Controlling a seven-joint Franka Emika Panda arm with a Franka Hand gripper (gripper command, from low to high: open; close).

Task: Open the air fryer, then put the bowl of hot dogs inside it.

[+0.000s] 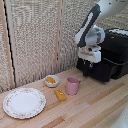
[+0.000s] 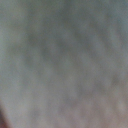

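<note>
The black air fryer (image 1: 112, 57) stands at the exterior view's right on the wooden table (image 1: 95, 107). My gripper (image 1: 90, 67) hangs down right at the fryer's front, on the side that faces the bowl. The gripper hides the handle, and whether it touches the handle cannot be told. Its fingers are dark against the black fryer, so their state is unclear. The small white bowl (image 1: 51, 81) with yellow-orange hot dogs (image 1: 50, 79) sits near the back wall, well away from the gripper. The wrist view is only a grey blur.
A pink cup (image 1: 73, 86) stands between the bowl and the fryer. An orange-yellow block (image 1: 60, 95) lies in front of the cup. A large patterned white plate (image 1: 24, 102) lies at the exterior view's left. A woven screen closes the back.
</note>
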